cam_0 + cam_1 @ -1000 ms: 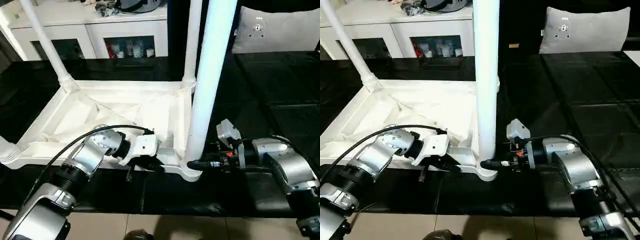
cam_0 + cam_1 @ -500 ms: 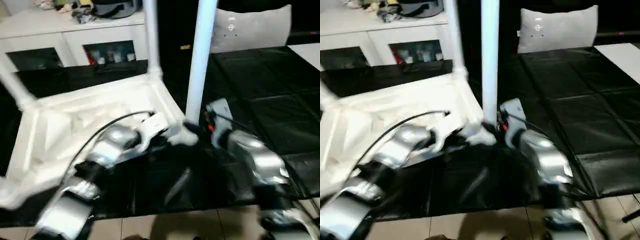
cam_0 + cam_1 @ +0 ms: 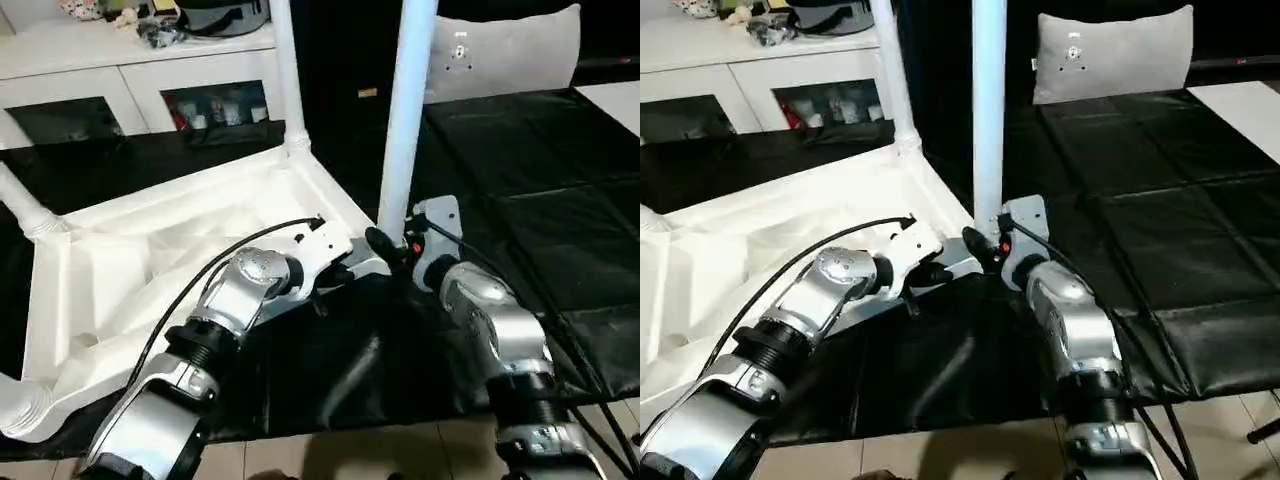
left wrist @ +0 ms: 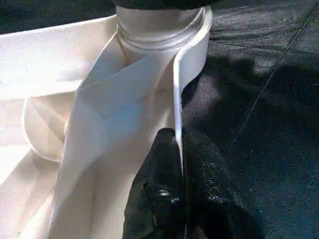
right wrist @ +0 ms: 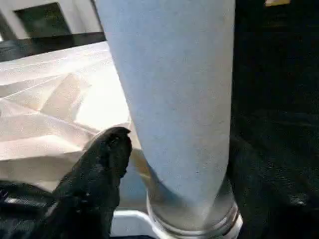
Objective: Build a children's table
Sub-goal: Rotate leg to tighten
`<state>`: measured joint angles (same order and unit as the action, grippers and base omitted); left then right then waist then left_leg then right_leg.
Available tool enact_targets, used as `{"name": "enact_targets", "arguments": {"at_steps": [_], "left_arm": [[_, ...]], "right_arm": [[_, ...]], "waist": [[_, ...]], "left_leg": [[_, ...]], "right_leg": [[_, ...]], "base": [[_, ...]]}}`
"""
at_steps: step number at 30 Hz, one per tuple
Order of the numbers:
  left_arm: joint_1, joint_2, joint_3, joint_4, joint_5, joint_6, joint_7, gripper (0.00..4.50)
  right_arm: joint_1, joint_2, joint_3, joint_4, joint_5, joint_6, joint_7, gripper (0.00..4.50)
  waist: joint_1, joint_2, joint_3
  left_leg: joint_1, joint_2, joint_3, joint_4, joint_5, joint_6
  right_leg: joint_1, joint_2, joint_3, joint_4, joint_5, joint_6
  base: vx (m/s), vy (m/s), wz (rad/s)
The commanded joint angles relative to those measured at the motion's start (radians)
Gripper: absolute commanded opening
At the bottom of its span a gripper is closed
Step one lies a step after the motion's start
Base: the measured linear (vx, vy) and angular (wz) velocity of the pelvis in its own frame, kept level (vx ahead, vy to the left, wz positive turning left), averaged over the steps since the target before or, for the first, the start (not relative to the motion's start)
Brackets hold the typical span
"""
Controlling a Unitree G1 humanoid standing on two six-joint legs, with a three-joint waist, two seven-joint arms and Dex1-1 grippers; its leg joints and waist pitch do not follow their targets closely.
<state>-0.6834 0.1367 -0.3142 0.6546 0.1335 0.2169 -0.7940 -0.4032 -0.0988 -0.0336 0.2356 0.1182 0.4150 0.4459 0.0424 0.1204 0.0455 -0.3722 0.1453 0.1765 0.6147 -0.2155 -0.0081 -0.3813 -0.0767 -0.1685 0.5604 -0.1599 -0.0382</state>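
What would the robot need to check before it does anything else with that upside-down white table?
1. Left tool pinching the tabletop rim: ok, fingers closed on the thin edge.
2. Near leg standing upright in its corner socket: ok.
3. Leg pushed fully home: cannot tell.
4. Right tool around that leg's base: ok; whether it grips, cannot tell.
5. Far leg upright in its socket: ok.
6. Tabletop flat on the black mat: cannot tell.
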Motion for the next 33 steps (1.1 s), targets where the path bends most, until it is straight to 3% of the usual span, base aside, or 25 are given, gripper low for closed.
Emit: {"name": "enact_targets", "arguments": {"at_steps": [1, 2, 6, 9, 13, 16, 20, 25, 33], "left_arm": [[-0.022, -0.006, -0.002, -0.006, 0.001, -0.036, 0.016, 0.00], [-0.017, 0.010, 0.001, -0.006, 0.001, -0.053, 0.001, 0.00], [0.000, 0.047, 0.007, -0.018, -0.006, -0.093, -0.046, 0.00], [0.015, 0.075, 0.027, -0.030, -0.028, -0.095, -0.072, 0.00], [0.025, 0.090, 0.049, -0.033, -0.050, -0.099, -0.073, 0.00], [0.034, 0.092, 0.054, -0.035, -0.055, -0.108, -0.073, 0.00], [0.051, 0.088, 0.052, -0.052, -0.071, -0.076, -0.090, 0.66], [0.060, 0.088, 0.049, -0.051, -0.075, -0.092, -0.086, 1.11], [0.071, 0.083, 0.062, -0.053, -0.093, -0.123, -0.084, 1.75]], "right_arm": [[0.031, 0.018, 0.069, -0.010, 0.034, 0.023, 0.070, 3.58], [0.062, -0.017, 0.076, -0.045, 0.039, 0.023, 0.104, 3.83], [0.135, -0.102, 0.073, -0.134, 0.065, 0.008, 0.201, 4.17], [0.170, -0.154, 0.039, -0.172, 0.076, -0.013, 0.235, 4.34], [0.204, -0.211, 0.014, -0.201, 0.084, -0.029, 0.275, 4.45], [0.227, -0.245, 0.017, -0.223, 0.096, -0.052, 0.320, 4.45], [0.231, -0.246, 0.022, -0.218, 0.096, -0.062, 0.313, 4.50], [0.236, -0.239, 0.042, -0.227, 0.102, -0.070, 0.311, 4.50], [0.243, -0.246, 0.050, -0.218, 0.105, -0.085, 0.335, 4.50]], "waist": [[0.006, -0.010, -0.070], [0.010, -0.010, -0.070], [0.025, -0.012, -0.072], [0.020, -0.018, -0.068], [0.015, -0.018, -0.064], [0.014, -0.026, -0.064], [0.015, -0.023, -0.065], [0.017, -0.020, -0.065], [0.023, -0.022, -0.063]], "left_leg": [[0.009, 0.103, -0.057, -0.076, -0.179, 0.074], [0.008, 0.103, -0.057, -0.076, -0.170, 0.078], [0.005, 0.105, -0.055, -0.074, -0.145, 0.091], [0.000, 0.100, -0.054, -0.076, -0.180, 0.090], [0.007, 0.095, -0.052, -0.074, -0.195, 0.084], [0.003, 0.097, -0.054, -0.076, -0.196, 0.093], [0.002, 0.092, -0.051, -0.073, -0.165, 0.101], [0.005, 0.098, -0.053, -0.075, -0.175, 0.101], [0.004, 0.097, -0.053, -0.077, -0.193, 0.090]], "right_leg": [[0.052, -0.122, 0.082, -0.073, -0.285, -0.072], [0.053, -0.120, 0.082, -0.072, -0.273, -0.071], [0.055, -0.124, 0.085, -0.066, -0.239, -0.077], [0.059, -0.122, 0.080, -0.073, -0.283, -0.069], [0.051, -0.117, 0.076, -0.088, -0.374, -0.038], [0.051, -0.116, 0.076, -0.087, -0.372, -0.027], [0.049, -0.115, 0.075, -0.087, -0.368, -0.034], [0.048, -0.115, 0.075, -0.084, -0.345, -0.048], [0.048, -0.117, 0.075, -0.088, -0.379, -0.031]], "base": [[0.000, 0.000, 0.00], [0.000, 0.000, 0.00], [0.000, 0.000, 0.00], [0.000, 0.000, 0.00], [0.000, 0.000, 0.00], [0.000, 0.000, 0.00], [0.000, 0.000, 0.00], [0.000, 0.000, 0.00], [0.000, 0.000, 0.00]]}}
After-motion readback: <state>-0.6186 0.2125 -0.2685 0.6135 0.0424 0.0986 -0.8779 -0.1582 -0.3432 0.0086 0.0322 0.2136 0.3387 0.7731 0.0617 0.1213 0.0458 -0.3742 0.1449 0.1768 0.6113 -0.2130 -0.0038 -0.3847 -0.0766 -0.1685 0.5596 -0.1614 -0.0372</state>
